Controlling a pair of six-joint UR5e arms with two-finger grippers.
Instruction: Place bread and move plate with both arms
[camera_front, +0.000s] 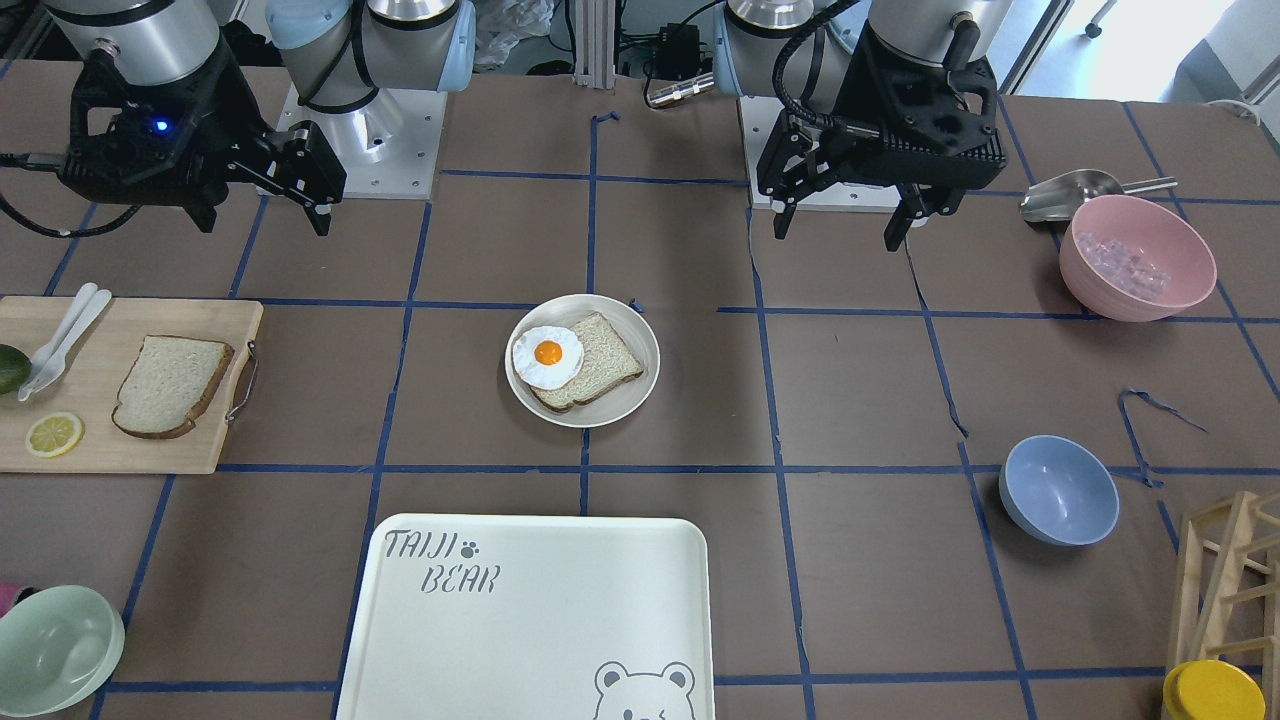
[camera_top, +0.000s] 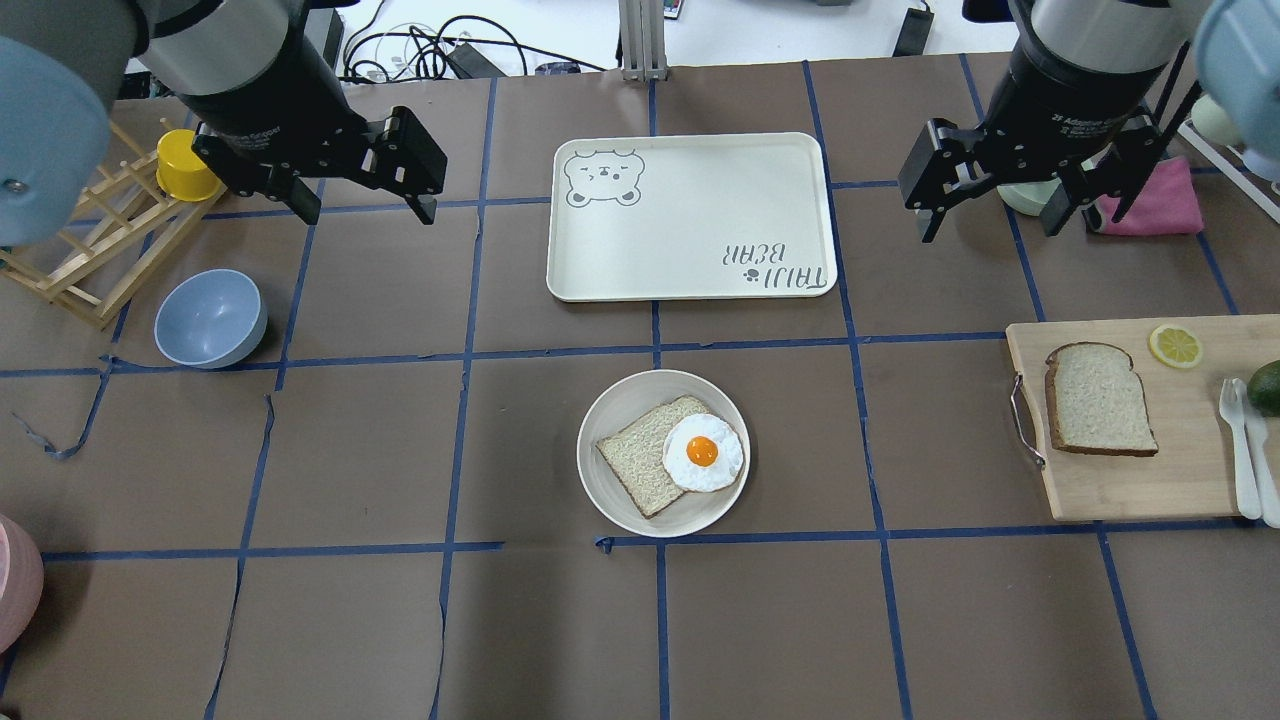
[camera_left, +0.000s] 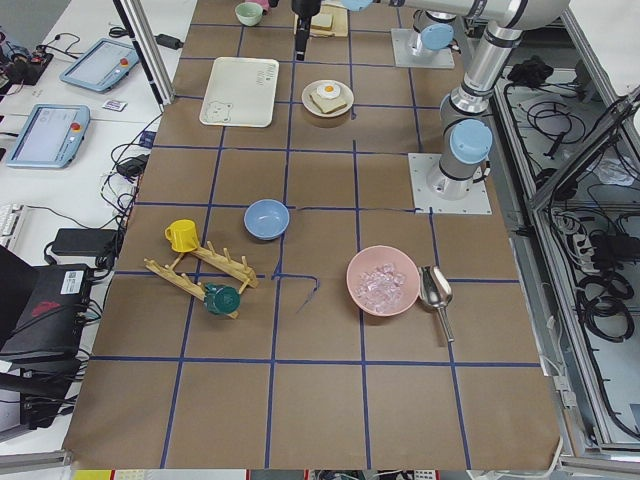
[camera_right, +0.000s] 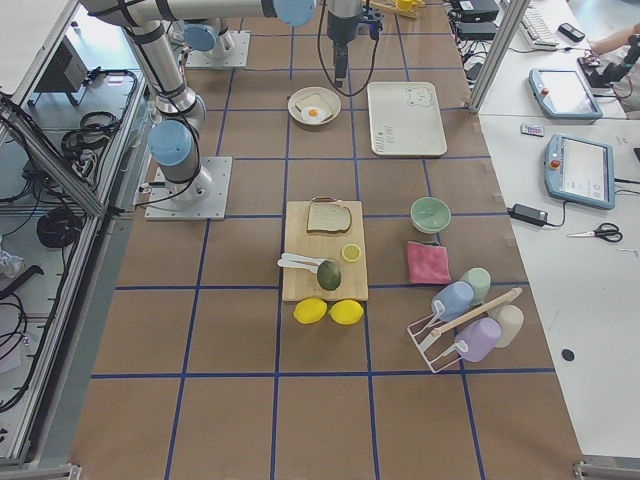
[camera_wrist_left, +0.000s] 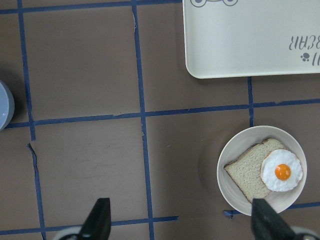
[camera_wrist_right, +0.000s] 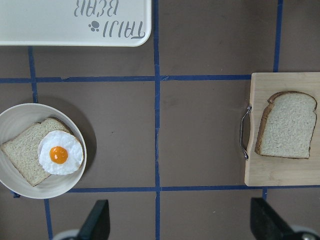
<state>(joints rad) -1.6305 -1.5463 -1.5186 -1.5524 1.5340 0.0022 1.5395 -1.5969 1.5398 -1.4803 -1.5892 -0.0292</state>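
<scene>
1. The plate (camera_top: 612, 410) sits mid-bench, nearest the robot. It carries a slice (camera_top: 640, 465) with an egg (camera_top: 703, 452) overlapping one corner.
2. The bread (camera_top: 1098, 400) lies flat on the board (camera_top: 1120, 490) at the robot's right, well apart from the plate. Nothing touches it.
3. The tray (camera_top: 690, 215) lies beyond the plate.
4. The left pincer (camera_top: 368, 212) and right pincer (camera_top: 988, 232) hang high above the bench, either side of the tray. Both have their jaws spread wide and hold nothing.

Step in hand, judged: the first one, fetching the bread. No part of the task is done yet.

Next move, judged: bring the right pincer over the board, lower it and close it across the bread's crust edges. The bread lies flat, so the fingers must reach almost to the board to get hold. Then carry it to the plate.
</scene>
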